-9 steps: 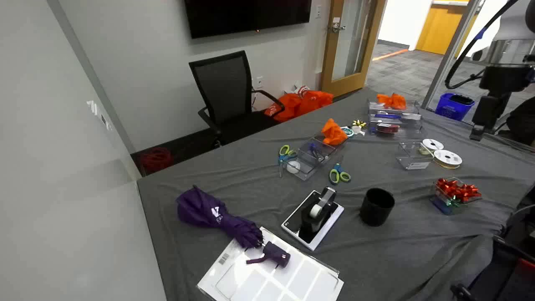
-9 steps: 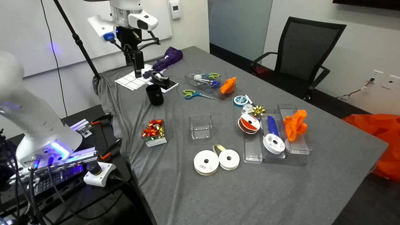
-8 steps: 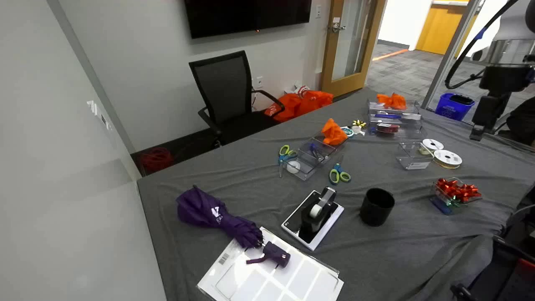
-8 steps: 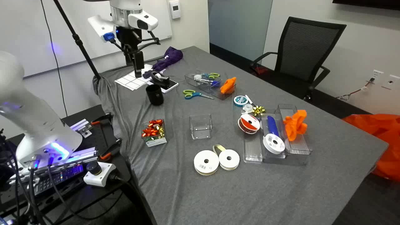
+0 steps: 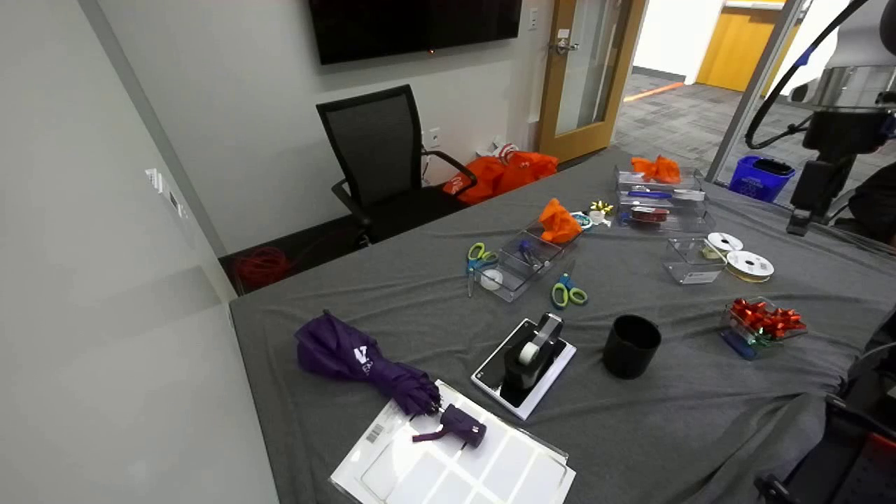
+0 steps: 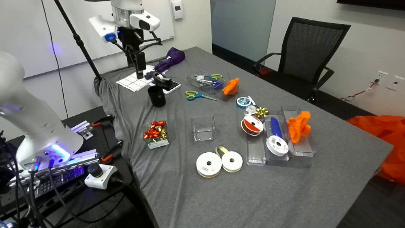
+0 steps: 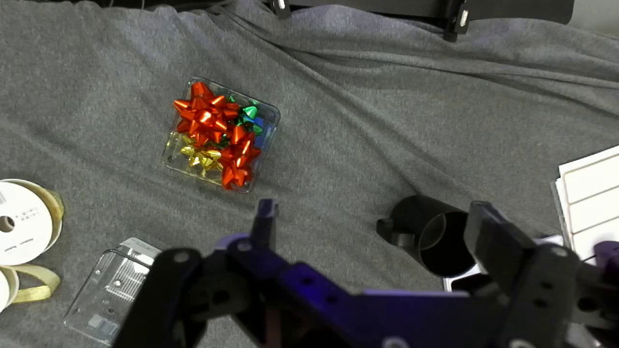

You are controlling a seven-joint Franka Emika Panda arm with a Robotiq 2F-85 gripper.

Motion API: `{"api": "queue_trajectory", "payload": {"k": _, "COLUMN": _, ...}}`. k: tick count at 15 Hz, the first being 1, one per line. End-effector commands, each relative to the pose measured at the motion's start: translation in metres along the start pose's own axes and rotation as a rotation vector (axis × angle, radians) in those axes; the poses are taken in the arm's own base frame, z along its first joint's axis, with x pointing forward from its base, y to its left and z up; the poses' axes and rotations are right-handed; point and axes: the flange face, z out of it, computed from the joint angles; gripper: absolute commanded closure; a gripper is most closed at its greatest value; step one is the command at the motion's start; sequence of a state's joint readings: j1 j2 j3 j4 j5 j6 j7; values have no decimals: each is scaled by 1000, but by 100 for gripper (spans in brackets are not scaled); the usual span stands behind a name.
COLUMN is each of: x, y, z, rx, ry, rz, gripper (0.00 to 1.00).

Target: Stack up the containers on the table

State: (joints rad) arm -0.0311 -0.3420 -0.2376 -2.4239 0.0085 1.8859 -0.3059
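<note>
My gripper (image 7: 374, 210) is open and empty in the wrist view, its fingers wide apart. It hangs above the table (image 6: 284, 193) in both exterior views. A clear tub (image 7: 178, 162) holds red, gold and green bows; it also shows in the exterior views (image 6: 158, 144) (image 5: 778, 339). An empty clear tub (image 6: 203, 134) stands apart from it, and lies partly behind the gripper in the wrist view (image 7: 104, 302). Clear tubs (image 5: 514, 287) with pens and orange cloth stand farther off. More clear tubs (image 6: 256, 156) stand side by side with spools and orange cloth.
A black mug (image 7: 420, 217) is below the gripper's right finger in the wrist view. A tape dispenser (image 5: 525, 360) sits on a black-and-white box (image 5: 539, 399). White ribbon spools (image 6: 208, 163), scissors (image 6: 196, 95), a purple umbrella (image 5: 343, 353) and white sheets (image 5: 455, 476) lie around.
</note>
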Motion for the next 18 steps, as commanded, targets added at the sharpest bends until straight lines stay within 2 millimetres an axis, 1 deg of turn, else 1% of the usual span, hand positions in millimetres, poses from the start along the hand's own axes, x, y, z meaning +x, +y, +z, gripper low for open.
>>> {"api": "queue_trajectory", "payload": {"k": 1, "x": 0, "y": 0, "z": 0, "rx": 5, "ry": -3, "rz": -2, "gripper": 0}}
{"api": "queue_trajectory", "payload": {"k": 4, "x": 0, "y": -1, "z": 1, "rx": 14, "ry": -9, "rz": -8, "gripper": 0}}
{"api": "queue_trajectory", "payload": {"k": 12, "x": 4, "y": 1, "z": -10, "rx": -28, "ry": 117, "rz": 22, "gripper": 0}}
{"api": "queue_trajectory", "payload": {"k": 13, "x": 4, "y": 1, "z": -11, "rx": -43, "ry": 119, "rz": 35, "gripper": 0}}
{"api": "queue_trajectory", "payload": {"k": 14, "x": 8, "y": 0, "z": -11, "rx": -23, "ry": 94, "rz": 15, "gripper": 0}}
{"api": "queue_trajectory", "payload": {"k": 18, "x": 9, "y": 0, "z": -12, "rx": -27, "ry": 103, "rz": 26, "gripper": 0}}
